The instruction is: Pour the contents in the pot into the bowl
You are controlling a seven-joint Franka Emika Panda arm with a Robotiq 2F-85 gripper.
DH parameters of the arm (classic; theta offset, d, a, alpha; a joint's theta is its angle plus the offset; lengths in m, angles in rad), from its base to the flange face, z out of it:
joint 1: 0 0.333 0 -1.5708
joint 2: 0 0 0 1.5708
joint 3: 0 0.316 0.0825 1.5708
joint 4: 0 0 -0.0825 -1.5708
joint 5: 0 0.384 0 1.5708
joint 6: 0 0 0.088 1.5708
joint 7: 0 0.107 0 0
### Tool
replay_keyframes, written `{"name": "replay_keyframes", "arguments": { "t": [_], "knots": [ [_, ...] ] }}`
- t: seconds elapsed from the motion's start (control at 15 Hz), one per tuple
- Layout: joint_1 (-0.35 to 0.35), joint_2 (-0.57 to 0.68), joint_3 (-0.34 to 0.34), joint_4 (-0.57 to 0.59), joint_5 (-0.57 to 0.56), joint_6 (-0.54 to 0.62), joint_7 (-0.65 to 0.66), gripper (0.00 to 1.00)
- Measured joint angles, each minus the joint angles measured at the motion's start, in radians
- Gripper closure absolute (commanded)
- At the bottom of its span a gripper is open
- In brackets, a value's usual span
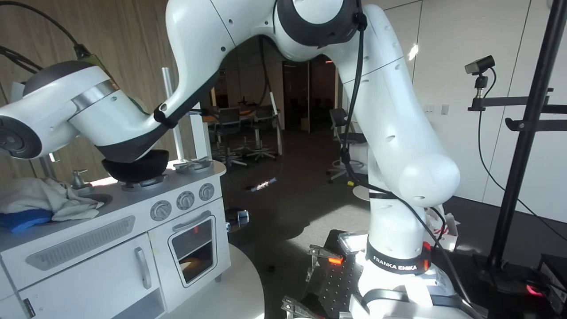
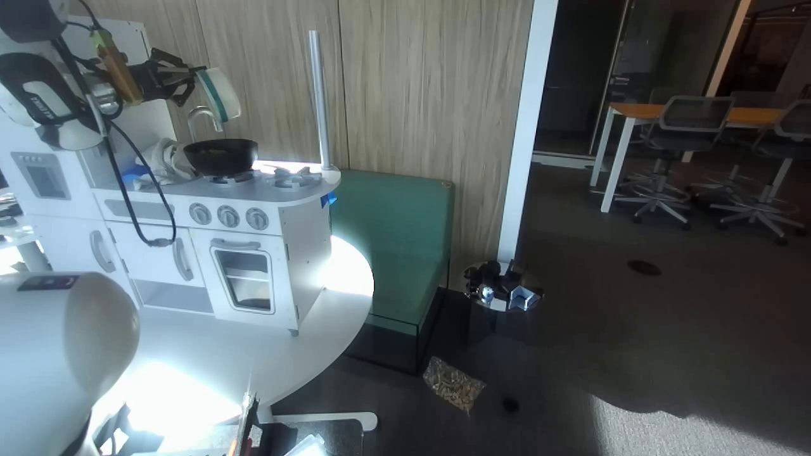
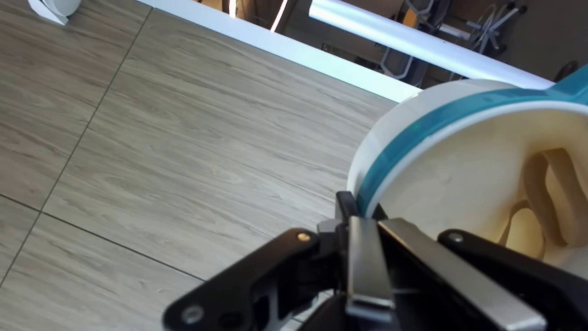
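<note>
Wrist view has the Robotiq gripper (image 3: pixel 363 209) at 5 o'clock, pinched narrow on the rim of the teal-banded white toy pot (image 3: pixel 459 165), which fills the 3 o'clock side and runs out of frame. Tan looped strips (image 3: pixel 538 193) lie inside the pot. In an exterior view the pot is held tilted, rim turned toward the gripper, and the black wok-like bowl (image 2: pixel 220 163) sits at 6 o'clock below it, a gap between them; whether the pot is directly overhead I cannot tell. The bowl stands upright on a burner (image 2: pixel 231 179) of the white toy kitchen (image 2: pixel 204 266), with a silver faucet (image 2: pixel 200 109) at 11 o'clock from it; specks inside the bowl are too small to identify. From the bowl, in an exterior view, a crumpled cream towel (image 1: pixel 53 199) lies at 8 o'clock, touching a blue cloth (image 1: pixel 26 218), and another burner (image 1: pixel 195 166) shows at 3 o'clock.
</note>
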Motion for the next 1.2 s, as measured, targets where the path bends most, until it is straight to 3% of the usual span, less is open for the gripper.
{"name": "replay_keyframes", "arguments": {
  "t": [0.53,0.87,1.2],
  "knots": [
    [-0.009,-0.007,0.0,-0.002,-0.076,-0.002,-0.003,0.99],
    [-0.008,-0.025,0.027,0.011,0.032,-0.022,-0.002,0.99],
    [-0.002,-0.123,0.063,0.076,0.105,-0.042,0.0,0.99]
  ]
}}
